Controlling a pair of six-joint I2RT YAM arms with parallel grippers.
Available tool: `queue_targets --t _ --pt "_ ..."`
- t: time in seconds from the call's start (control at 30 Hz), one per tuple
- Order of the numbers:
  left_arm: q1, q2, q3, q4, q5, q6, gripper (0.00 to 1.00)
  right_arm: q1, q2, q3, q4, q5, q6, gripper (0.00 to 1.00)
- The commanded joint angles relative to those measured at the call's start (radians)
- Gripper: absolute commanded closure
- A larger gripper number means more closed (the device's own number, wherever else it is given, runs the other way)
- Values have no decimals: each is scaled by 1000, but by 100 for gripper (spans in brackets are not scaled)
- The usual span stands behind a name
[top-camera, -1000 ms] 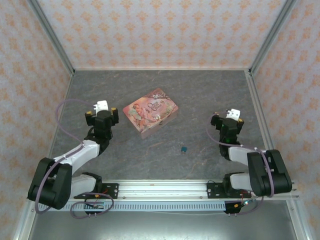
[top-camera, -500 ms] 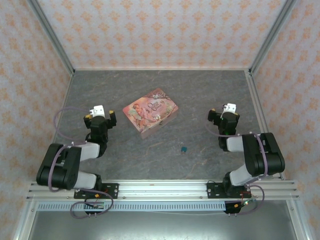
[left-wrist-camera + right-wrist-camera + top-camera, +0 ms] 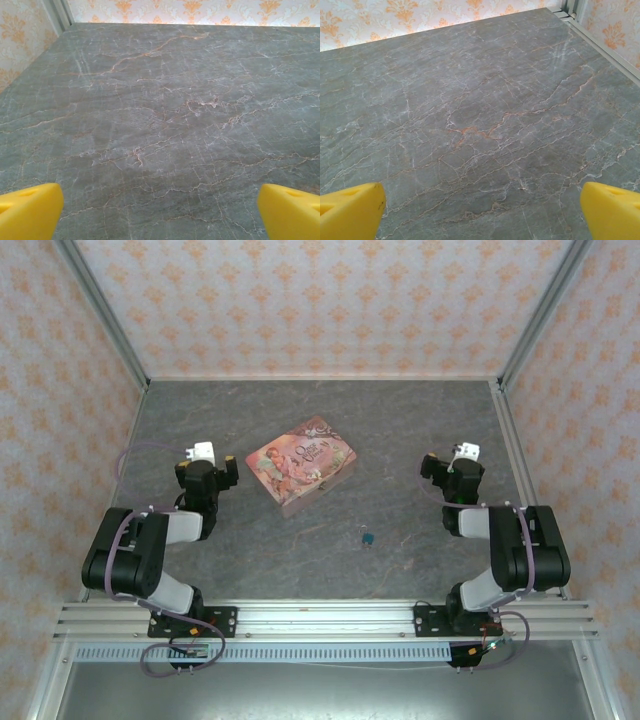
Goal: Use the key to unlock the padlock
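left fingers [image 3: 29,212] apart, empty, ready to grasp | right fingers [image 3: 612,210] likewise | padlock [image 3: 368,538] loose on surface [image 3: 400,420] between both arms, probably reachable by either

- The padlock [image 3: 368,538]: tiny, blue-teal, lying on the desk [image 3: 420,420] at about 5 o'clock from its middle.
- Its shackle is too small to make out.
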State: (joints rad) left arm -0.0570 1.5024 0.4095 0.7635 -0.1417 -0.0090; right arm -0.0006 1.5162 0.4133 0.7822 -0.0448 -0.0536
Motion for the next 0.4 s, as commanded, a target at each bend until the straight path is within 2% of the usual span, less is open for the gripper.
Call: queue_targets --t 0.0,0.37 --pt "5 -7 11 -12 0 8 0 9 5 4 -4 10 1 1" --pt "5 -7 11 -12 0 9 0 10 5 5 -8 15 1 1"
